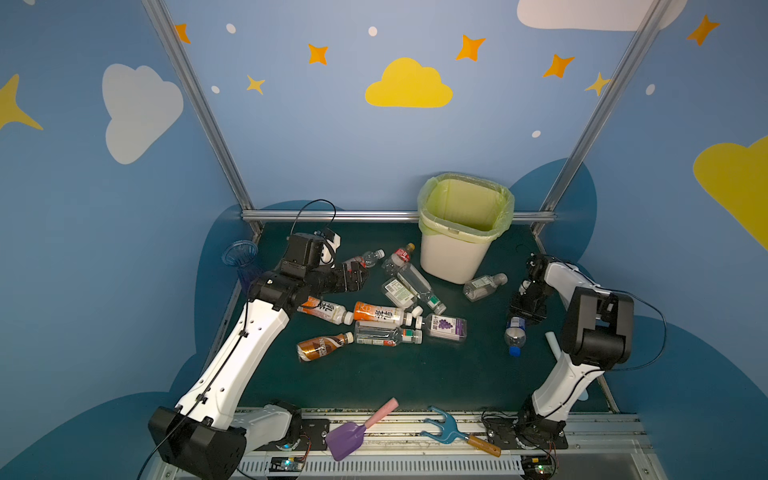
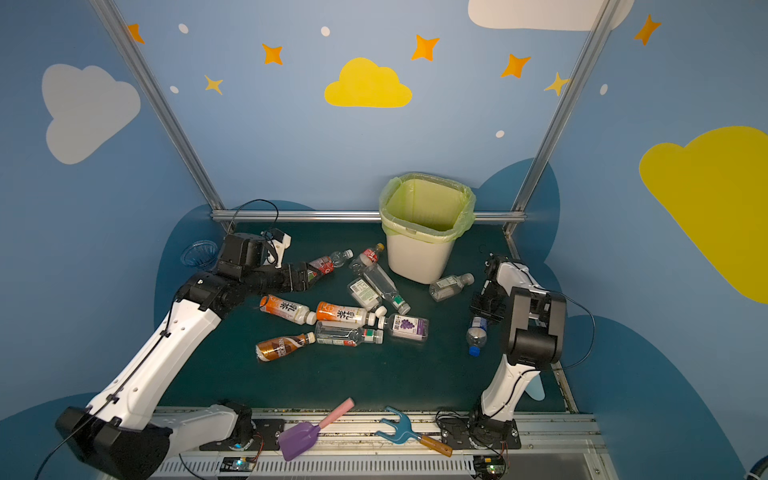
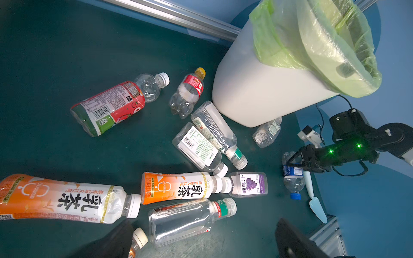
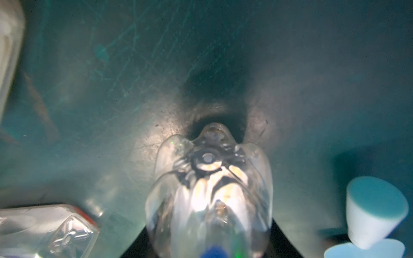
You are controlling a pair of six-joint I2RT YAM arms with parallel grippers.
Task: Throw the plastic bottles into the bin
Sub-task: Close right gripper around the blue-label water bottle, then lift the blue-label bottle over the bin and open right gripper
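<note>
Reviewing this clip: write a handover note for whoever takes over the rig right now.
Left gripper: open, empty, by the red-green bottle.
Right gripper: shut on the blue-cap bottle, which lies on the table.
Bin: upright at the back, nothing visible inside.
Done: no bottle binned.
Left: bin the blue-cap bottle, then the ten other bottles lying loose on the table.

Left arm (image 1: 232,349) reaches forward, left pincer (image 1: 360,275) slanted down, jaws spread wide. Right arm (image 1: 565,286) folds over; right pincer (image 1: 524,319) points straight down, jaws drawn narrow.
</note>
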